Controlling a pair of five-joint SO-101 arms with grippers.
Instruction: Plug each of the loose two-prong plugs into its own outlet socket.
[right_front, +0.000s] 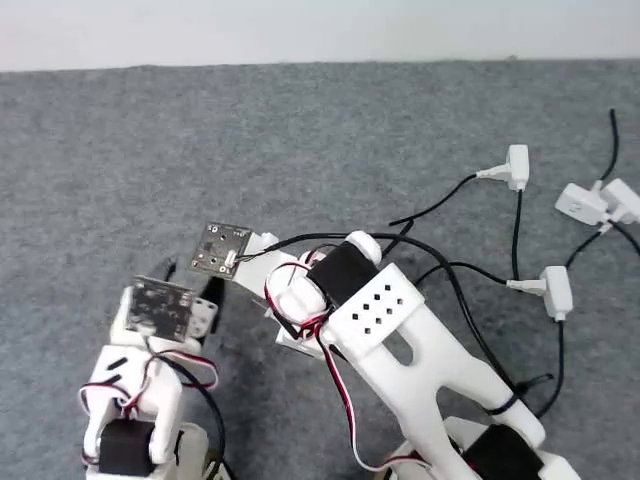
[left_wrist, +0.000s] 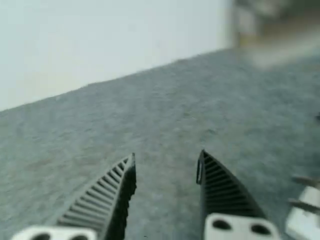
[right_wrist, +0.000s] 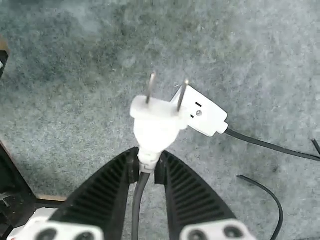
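Taking the right gripper (right_wrist: 146, 160) as the reference point: pinched narrow around the neck of a white two-prong plug (right_wrist: 156, 120), right where its black cord comes out, both prongs pointing straight away from the fingers. Not plugged into anything yet. Just past the prongs, lying on the grey carpet (right_wrist: 75, 75): a white outlet socket (right_wrist: 202, 114), small slots showing on its top face. Touching one prong or only just behind it, honestly can't tell from the wrist view. Trailing off from that socket, away from the right gripper: its own black socket cord (right_wrist: 270, 145). Beside the right gripper, hanging over bare carpet: the left gripper (left_wrist: 167, 154), ribbed fingers (left_wrist: 107, 200) partly open. Well apart from the right gripper in the high view, out on the side away from the left arm (right_front: 130, 400): several more white cord ends (right_front: 516, 166) on black wires, scattered on the carpet, joined or touching in small groups. Can't tell plugs from sockets among those.
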